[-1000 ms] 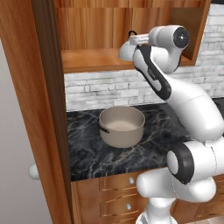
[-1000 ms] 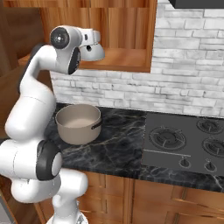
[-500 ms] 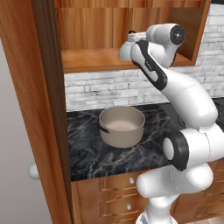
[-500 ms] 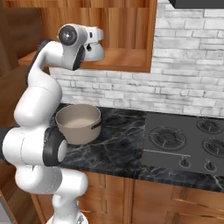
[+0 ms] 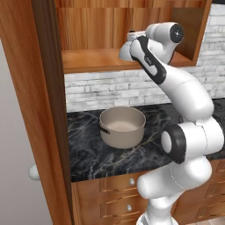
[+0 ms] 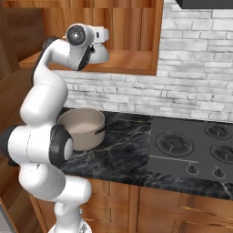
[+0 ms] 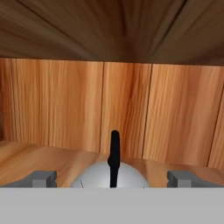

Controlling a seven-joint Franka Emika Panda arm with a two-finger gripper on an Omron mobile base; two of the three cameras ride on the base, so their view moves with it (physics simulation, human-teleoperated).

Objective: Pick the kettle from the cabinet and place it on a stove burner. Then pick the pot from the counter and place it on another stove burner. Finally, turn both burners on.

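The small silvery kettle [image 7: 109,176] stands on the cabinet shelf [image 5: 92,59], and its thin black handle [image 7: 114,155] rises edge-on in the hand view. My gripper [image 7: 112,178] is open just above it, with one fingertip [image 7: 41,178] on each side of the kettle's top and nothing gripped. From the right base view the kettle [image 6: 101,54] sits right under my hand in the wooden cabinet [image 6: 132,59]. The wide beige pot [image 5: 122,126] rests on the black marble counter [image 5: 88,154], below and in front of the cabinet. Three round burners [image 6: 174,143] [image 6: 225,152] lie in the dark cooktop to the right.
Small cooktop knobs [image 6: 192,169] line the stove's front edge. A tall wooden side panel [image 5: 39,110] stands on the left. White brick wall [image 6: 195,91] runs behind the counter, and wooden drawers [image 5: 114,193] sit below it. The cabinet's back panel [image 7: 122,109] is close ahead of the hand.
The arm has stretched upward and the hand has edged a little further into the cabinet over the kettle. The jaws stay open; kettle and pot have not moved.
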